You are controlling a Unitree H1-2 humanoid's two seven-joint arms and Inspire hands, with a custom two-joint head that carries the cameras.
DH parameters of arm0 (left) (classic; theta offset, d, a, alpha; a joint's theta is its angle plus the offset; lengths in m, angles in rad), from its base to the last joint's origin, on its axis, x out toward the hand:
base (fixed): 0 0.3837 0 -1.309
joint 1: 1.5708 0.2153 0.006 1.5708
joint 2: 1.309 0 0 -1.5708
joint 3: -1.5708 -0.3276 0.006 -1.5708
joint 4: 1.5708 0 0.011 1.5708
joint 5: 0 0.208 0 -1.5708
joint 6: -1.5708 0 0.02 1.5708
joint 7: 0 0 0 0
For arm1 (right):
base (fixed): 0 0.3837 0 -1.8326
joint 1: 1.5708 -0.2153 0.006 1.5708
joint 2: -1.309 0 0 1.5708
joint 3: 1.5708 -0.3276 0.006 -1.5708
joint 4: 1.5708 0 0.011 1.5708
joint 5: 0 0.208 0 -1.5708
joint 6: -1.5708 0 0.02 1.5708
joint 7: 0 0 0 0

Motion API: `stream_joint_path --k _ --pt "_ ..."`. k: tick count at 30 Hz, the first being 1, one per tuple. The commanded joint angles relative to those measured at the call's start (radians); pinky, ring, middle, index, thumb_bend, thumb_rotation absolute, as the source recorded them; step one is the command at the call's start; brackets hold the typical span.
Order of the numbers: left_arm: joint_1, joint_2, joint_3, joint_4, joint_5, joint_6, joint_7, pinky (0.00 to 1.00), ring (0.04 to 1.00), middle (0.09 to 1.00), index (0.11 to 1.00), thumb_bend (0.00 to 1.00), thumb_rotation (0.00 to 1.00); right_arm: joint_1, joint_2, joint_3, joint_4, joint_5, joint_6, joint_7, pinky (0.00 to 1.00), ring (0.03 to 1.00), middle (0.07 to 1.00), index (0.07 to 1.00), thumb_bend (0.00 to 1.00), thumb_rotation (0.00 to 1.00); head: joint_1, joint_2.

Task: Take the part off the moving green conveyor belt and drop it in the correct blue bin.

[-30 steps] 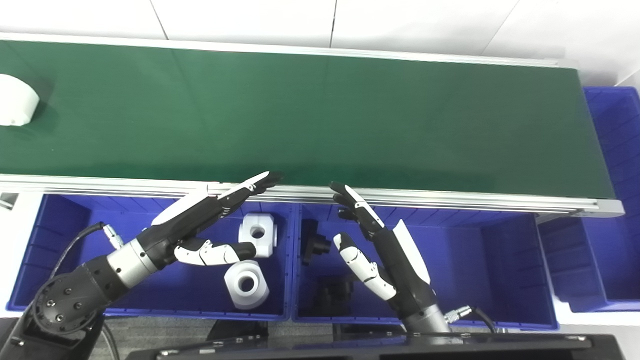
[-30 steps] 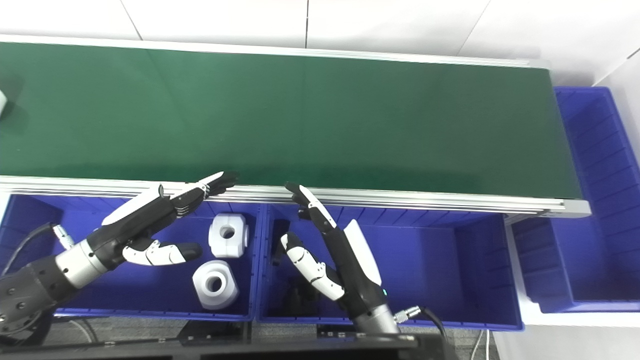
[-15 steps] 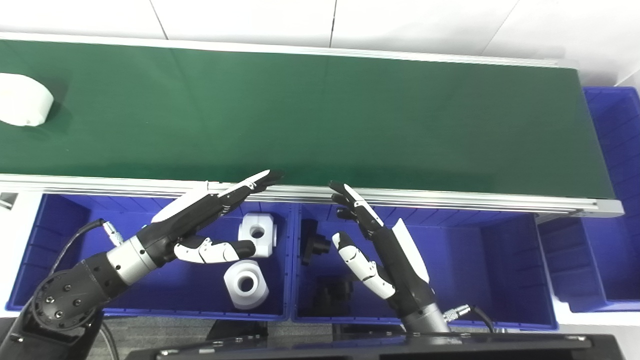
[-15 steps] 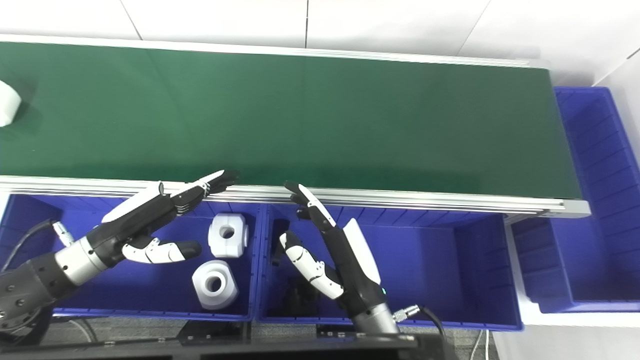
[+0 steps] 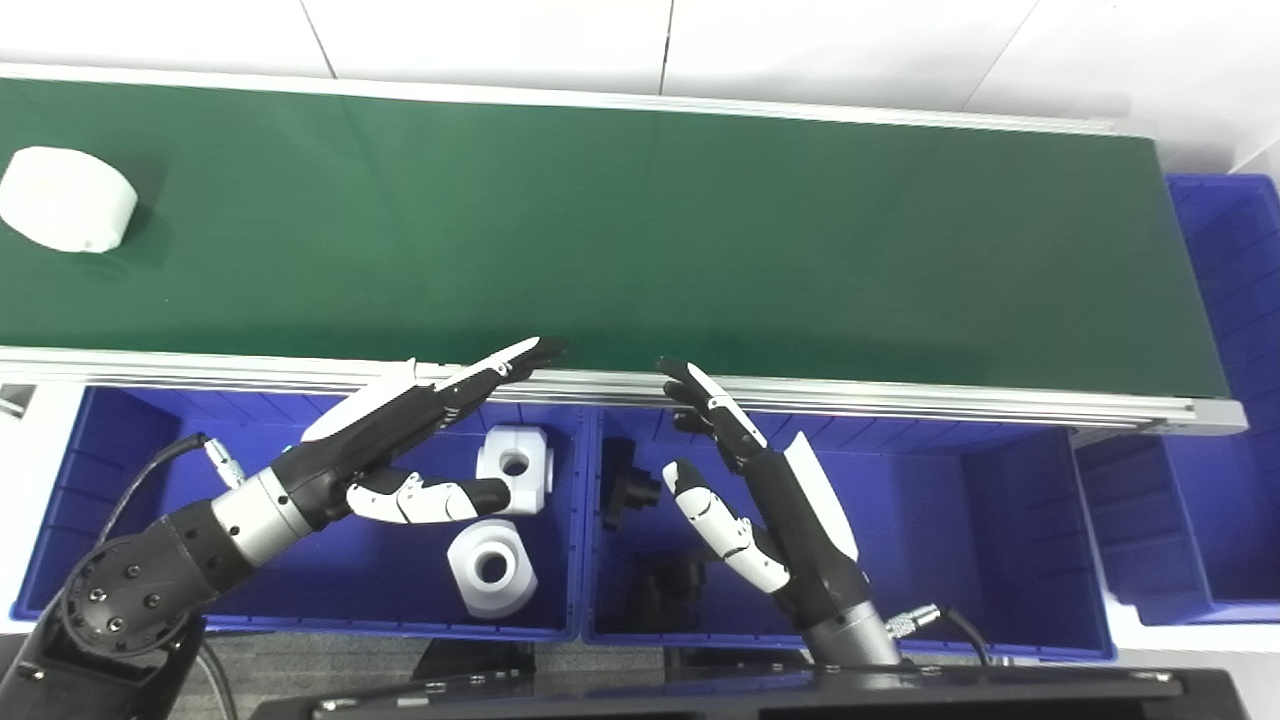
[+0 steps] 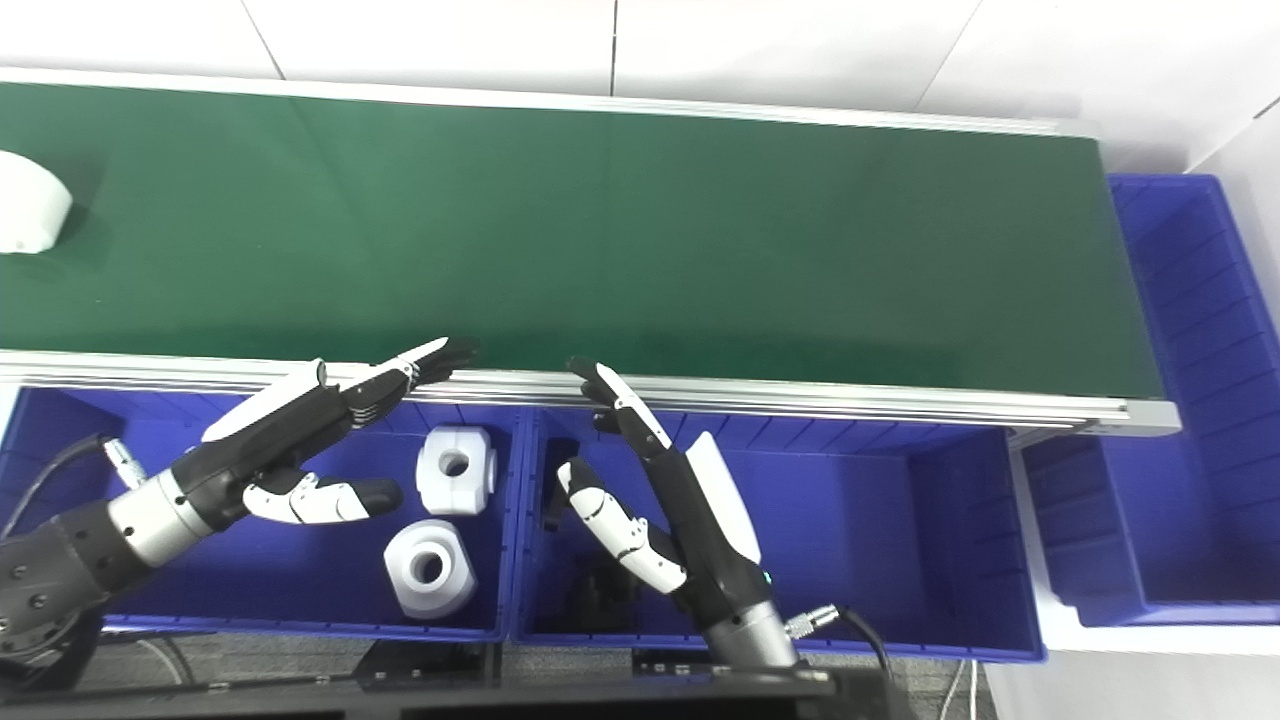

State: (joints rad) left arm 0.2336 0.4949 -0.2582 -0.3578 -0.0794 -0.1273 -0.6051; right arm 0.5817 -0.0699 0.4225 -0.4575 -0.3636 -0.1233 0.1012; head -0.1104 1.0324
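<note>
Since the earlier frames, the white part (image 5: pixel 68 199) has been carried along the green belt (image 5: pixel 640 230) away from its left end, and more of it is now seen; both hands are held almost where they were. The belt is otherwise bare. Below its near edge, two white blocks (image 5: pixel 515 469) are seen in the left bin (image 5: pixel 120 470) and dark pieces (image 5: pixel 632 490) in the middle bin (image 5: pixel 950 520). The left hand (image 5: pixel 400 440) is held wide over the left bin, nothing in it, fingertips at the belt's near rail. The right hand (image 5: pixel 760 500) is likewise spread and empty over the middle bin. The part is judged still well out of reach, so waiting is called for; the left bin looks the likely match.
</note>
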Motion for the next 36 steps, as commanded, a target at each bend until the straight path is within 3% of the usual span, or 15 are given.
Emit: stream_joint_path --k 1,14,36 --pt "-0.013 0.02 0.011 -0.016 -0.014 -0.022 0.001 1.0 1.0 1.0 1.0 0.35 0.69 0.004 0.011 0.002 -0.03 0.007 -0.009 -0.007 0.84 0.908 0.939 0.921 0.32 0.84 0.002 0.002" --pt "-0.015 0.018 0.009 -0.013 -0.008 -0.025 0.002 1.0 1.0 1.0 1.0 0.35 0.7 0.008 0.011 0.001 -0.022 0.009 -0.018 -0.012 0.84 0.908 0.939 0.919 0.34 0.86 -0.007 -0.021" --pt "-0.007 0.02 0.009 -0.013 0.002 -0.027 0.005 1.0 1.0 1.0 1.0 0.34 0.69 0.017 0.012 0.005 -0.017 0.004 -0.018 -0.013 0.84 0.906 0.941 0.922 0.33 0.86 -0.009 -0.019"
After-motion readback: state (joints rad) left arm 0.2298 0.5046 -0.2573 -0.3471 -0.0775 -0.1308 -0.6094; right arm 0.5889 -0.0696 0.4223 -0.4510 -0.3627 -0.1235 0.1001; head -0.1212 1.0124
